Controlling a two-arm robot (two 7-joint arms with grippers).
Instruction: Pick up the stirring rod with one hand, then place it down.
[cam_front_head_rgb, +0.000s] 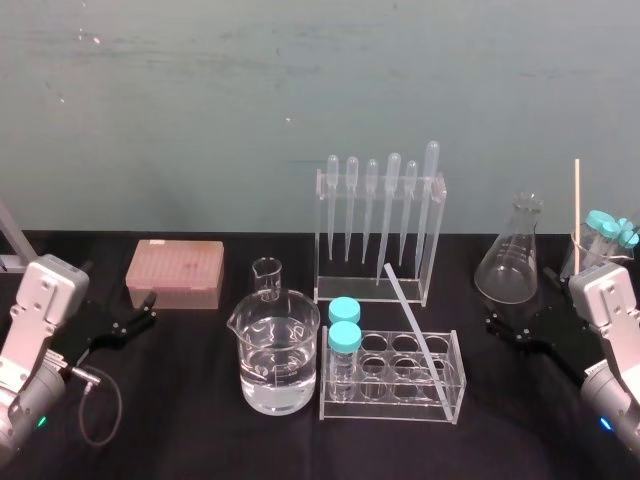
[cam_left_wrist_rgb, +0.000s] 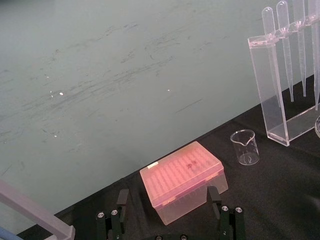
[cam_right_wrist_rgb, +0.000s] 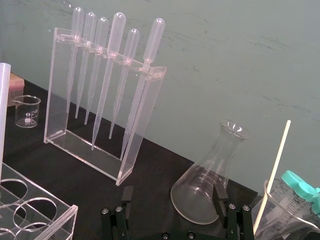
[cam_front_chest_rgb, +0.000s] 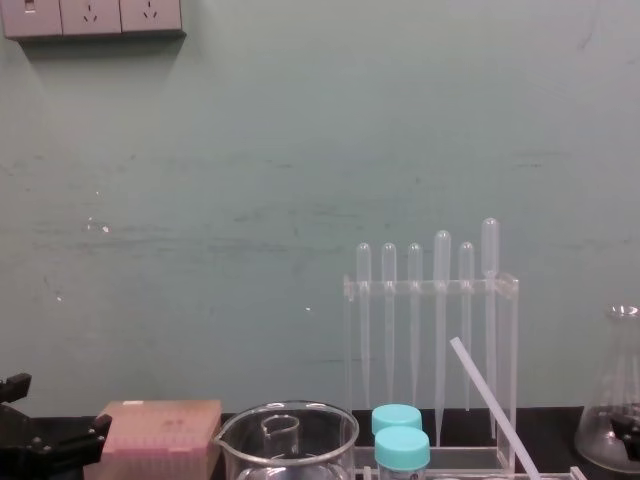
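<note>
Black worktop, green wall behind: the stirring rod leans untouched in the test tube rack. The left tool and right tool rest at the sides, fingers spread and empty. The pickup has not begun; next, one tool must reach the rod's upper end.

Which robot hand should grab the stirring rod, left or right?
Probably the right. The stirring rod leans in the test tube rack, nearer the open right gripper; the left gripper sits farther off by the pink tip box.

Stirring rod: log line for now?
stirring rod: leaning in tube rack | left gripper: open | right gripper: open | pickup: not started
</note>
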